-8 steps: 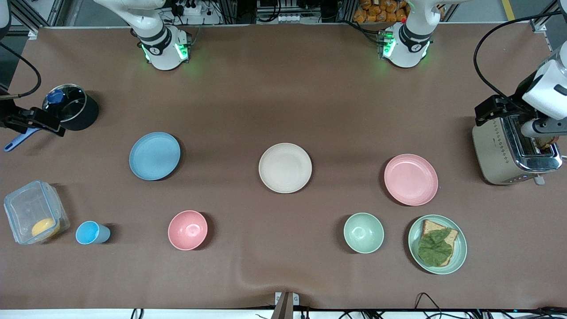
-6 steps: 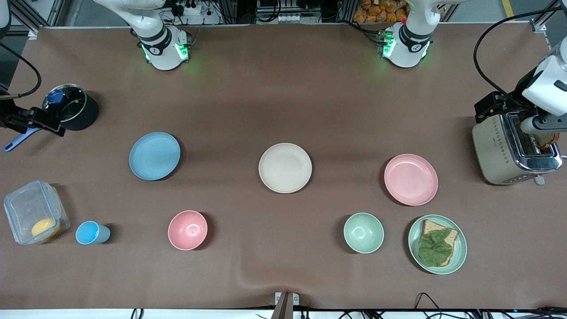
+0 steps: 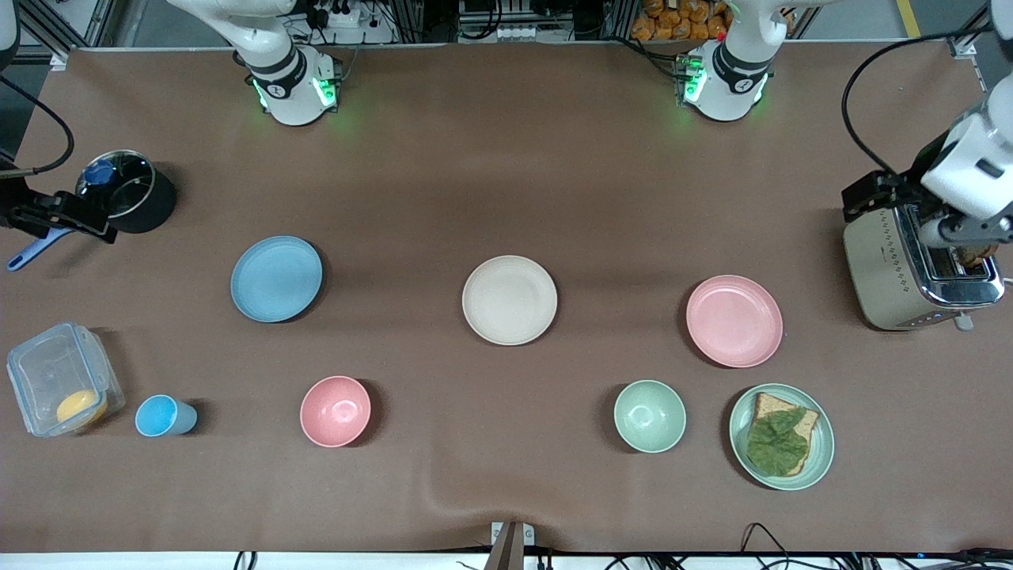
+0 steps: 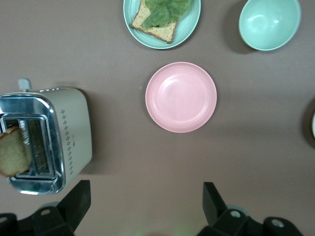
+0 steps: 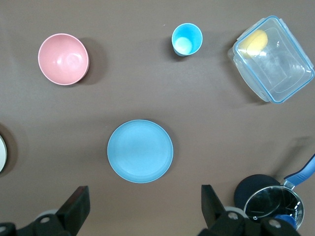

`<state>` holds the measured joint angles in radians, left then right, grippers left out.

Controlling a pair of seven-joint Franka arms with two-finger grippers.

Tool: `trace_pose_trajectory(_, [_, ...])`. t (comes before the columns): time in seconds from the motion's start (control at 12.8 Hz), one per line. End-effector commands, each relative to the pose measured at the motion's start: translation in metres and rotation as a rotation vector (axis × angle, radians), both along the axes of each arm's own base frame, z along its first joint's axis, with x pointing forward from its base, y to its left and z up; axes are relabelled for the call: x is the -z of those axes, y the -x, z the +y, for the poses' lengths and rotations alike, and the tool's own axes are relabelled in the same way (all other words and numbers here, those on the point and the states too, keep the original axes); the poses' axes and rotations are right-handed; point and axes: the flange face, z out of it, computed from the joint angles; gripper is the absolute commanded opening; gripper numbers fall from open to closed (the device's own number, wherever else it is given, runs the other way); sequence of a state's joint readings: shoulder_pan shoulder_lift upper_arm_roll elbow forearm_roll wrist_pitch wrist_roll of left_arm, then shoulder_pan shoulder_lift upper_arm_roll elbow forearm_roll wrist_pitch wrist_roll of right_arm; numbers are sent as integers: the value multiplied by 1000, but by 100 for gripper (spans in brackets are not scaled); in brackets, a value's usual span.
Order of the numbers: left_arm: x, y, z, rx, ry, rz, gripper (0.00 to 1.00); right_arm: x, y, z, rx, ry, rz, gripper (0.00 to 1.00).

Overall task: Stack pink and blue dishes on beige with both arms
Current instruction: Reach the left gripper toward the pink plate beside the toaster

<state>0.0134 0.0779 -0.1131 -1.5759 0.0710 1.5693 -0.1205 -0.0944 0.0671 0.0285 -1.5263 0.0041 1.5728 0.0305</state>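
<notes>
We see both grippers' fingers spread, empty: left gripper (image 4: 142, 209) over silver toaster (image 3: 910, 265), right gripper (image 5: 142, 209) over black lidded pot (image 3: 127, 190). Pale pink matte plate (image 3: 734, 321), light blue matte plate (image 3: 276, 279) and cream-beige matte plate (image 3: 510, 300) lie apart on the desk (image 3: 506, 158).

A brown cloth (image 3: 506, 158) is covering the table. At its centre a cream-beige plate (image 3: 510, 300) is showing matte; at nine o'clock from it a light blue plate (image 3: 276, 279), at three o'clock a pale pink plate (image 3: 734, 321). A deeper pink bowl (image 3: 335, 411) and a pale green bowl (image 3: 650, 416) are sitting at seven and five o'clock. The toaster (image 3: 910, 265) is gleaming chrome over cream sides dotted with small diamond marks.
</notes>
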Motion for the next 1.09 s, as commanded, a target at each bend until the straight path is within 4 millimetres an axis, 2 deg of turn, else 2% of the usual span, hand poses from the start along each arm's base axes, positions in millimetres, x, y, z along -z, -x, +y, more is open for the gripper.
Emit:
trace_pose_trajectory(0.0, [70,-2,14,-37,29,-2,100,-5,7,0,17,-6,-2,100])
trace_pose_trajectory(0.31, [190,10,19,-12,22,-85,100,-4,7,-3,20,-6,-2,100])
trace_pose_trajectory(0.39, [215,11,22,1,11,-95,100,-3,7,-3,20,-6,1,100])
trace_pose_trajectory(0.47, [239,10,37,-11,8,-103,100,-3,6,-3,20,-6,-1,100])
trace_pose_trajectory(0.62, [282,9,49,20,15,-107,100,-3,7,-4,22,-6,1,100])
trace_pose_trajectory(0.78, [311,9,70,18,26,-99,100,-2,7,-4,20,-6,2,100])
trace_pose_trajectory(1.01, [339,8,71,16,37,-89,100,-2,7,-4,22,-6,2,100])
